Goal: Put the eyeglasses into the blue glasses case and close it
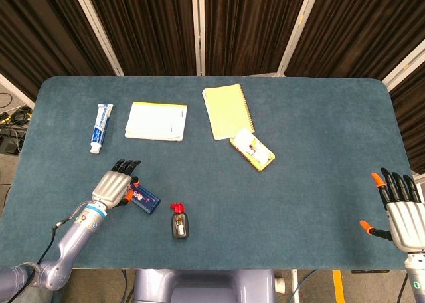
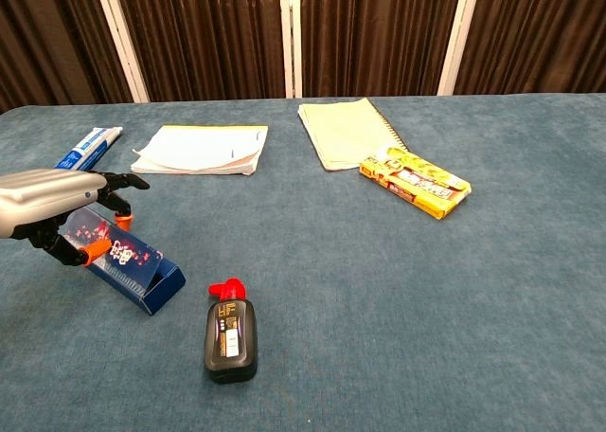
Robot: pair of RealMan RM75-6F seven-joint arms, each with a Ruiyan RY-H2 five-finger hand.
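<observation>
The blue glasses case (image 1: 145, 199) lies at the front left of the table with its patterned lid still slightly raised; the chest view shows the case (image 2: 126, 258) flat on the cloth, its lid tilted. My left hand (image 1: 115, 186) holds its left end, fingers over the top and the thumb against the near side, as the left hand (image 2: 49, 210) also shows from the chest. The eyeglasses are not visible. My right hand (image 1: 400, 211) hovers at the front right corner, fingers spread, holding nothing.
A black bottle with a red cap (image 1: 179, 222) lies just right of the case. Further back are a toothpaste tube (image 1: 101, 127), a white booklet (image 1: 157, 121), a yellow notebook (image 1: 228, 111) and a yellow packet (image 1: 252, 149).
</observation>
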